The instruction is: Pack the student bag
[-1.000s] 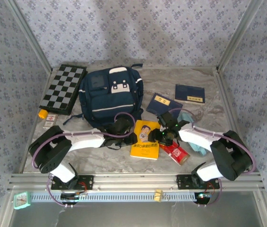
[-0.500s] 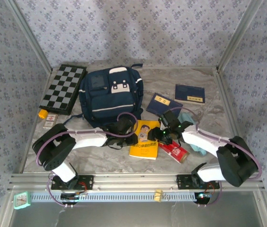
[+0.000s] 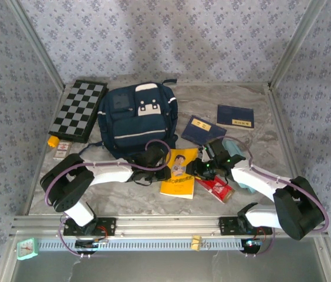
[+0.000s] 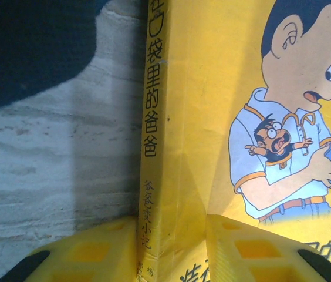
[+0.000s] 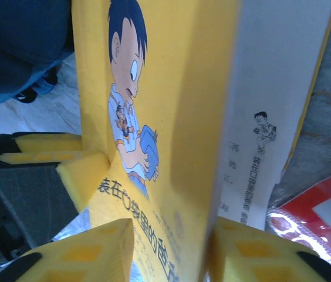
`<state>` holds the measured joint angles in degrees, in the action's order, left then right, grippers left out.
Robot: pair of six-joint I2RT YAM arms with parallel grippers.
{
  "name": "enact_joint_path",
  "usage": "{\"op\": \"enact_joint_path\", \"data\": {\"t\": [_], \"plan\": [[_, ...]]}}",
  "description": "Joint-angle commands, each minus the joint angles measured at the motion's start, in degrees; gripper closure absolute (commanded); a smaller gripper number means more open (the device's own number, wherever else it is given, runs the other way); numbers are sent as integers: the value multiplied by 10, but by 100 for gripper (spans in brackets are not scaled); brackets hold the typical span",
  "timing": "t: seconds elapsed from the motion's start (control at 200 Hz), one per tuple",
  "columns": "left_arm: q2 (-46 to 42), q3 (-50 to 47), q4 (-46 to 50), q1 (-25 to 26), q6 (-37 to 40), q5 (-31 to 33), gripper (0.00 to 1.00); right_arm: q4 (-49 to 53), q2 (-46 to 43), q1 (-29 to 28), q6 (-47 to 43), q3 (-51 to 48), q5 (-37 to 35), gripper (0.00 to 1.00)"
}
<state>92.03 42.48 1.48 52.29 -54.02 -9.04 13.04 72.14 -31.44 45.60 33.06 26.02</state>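
Observation:
The student bag (image 3: 136, 117), a navy backpack with white patches, lies flat at the back left; its dark fabric shows in the left wrist view (image 4: 30, 41) and the right wrist view (image 5: 19, 47). In front of it lies a yellow book (image 3: 181, 176) with a cartoon boy on the cover (image 4: 224, 117) (image 5: 177, 88). My left gripper (image 3: 164, 170) (image 4: 171, 252) is shut on the book's spine edge. My right gripper (image 3: 198, 169) (image 5: 174, 252) is shut on the opposite edge, where white page paper shows beside the cover. The book tilts up between them.
A chessboard (image 3: 78, 110) lies left of the bag, with an orange piece (image 3: 52, 141) and a small card box (image 3: 63, 148) in front of it. Two navy booklets (image 3: 202, 129) (image 3: 235, 116) lie at the back right. A red packet (image 3: 218, 189) (image 5: 324, 211) and a teal cloth (image 3: 239, 150) sit under the right arm.
My right gripper has narrowed onto the book's right edge and its arm has shifted right. The left gripper has hardly moved and stays at the spine.

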Motion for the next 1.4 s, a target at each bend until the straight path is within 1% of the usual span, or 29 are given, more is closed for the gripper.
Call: {"op": "enact_joint_path", "data": {"t": [0.0, 0.04, 0.05, 0.235, 0.29, 0.355, 0.47, 0.535, 0.65, 0.765, 0.875, 0.955, 1.034, 1.154, 1.244, 1.394], "plan": [[-1, 11, -6, 7, 9, -12, 66, -31, -9, 6, 5, -8, 36, 69], [1, 13, -6, 7, 10, -15, 66, -35, -9, 8, 6, -9, 38, 72], [1, 13, -6, 7, 10, -15, 66, -35, -9, 9, 5, -9, 38, 75], [-7, 18, -4, 8, 13, -15, 66, -24, -19, 18, 4, -11, 33, 92], [-11, 21, 1, 8, 15, -15, 64, -23, -27, 20, 3, -11, 33, 96], [-19, 24, 6, 8, 19, -15, 60, -15, -42, 24, 3, -12, 26, 100], [-48, 33, 26, 7, 34, -14, 52, 8, -76, 37, -3, -13, 21, 100], [-72, 41, 49, 6, 53, -10, 46, 23, -99, 49, -12, -11, 27, 100], [-117, 54, 88, 1, 83, -7, 39, 54, -142, 69, -30, 2, 47, 100], [-157, 63, 119, -22, 109, -20, 34, 76, -176, 79, -45, 29, 61, 100], [-198, 62, 128, -65, 121, -55, 30, 79, -195, 91, -45, 58, 75, 100], [-226, 59, 122, -98, 125, -91, 27, 67, -193, 102, -45, 80, 93, 100], [-253, 60, 110, -129, 123, -130, 25, 35, -184, 111, -38, 97, 120, 100], [-282, 59, 71, -165, 117, -170, 20, 13, -160, 113, -48, 138, 149, 100], [-280, 67, 49, -176, 116, -212, 17, -15, -145, 116, -42, 161, 165, 100], [-269, 73, 21, -177, 100, -224, 15, -58, -114, 119, -29, 195, 195, 100]]}}
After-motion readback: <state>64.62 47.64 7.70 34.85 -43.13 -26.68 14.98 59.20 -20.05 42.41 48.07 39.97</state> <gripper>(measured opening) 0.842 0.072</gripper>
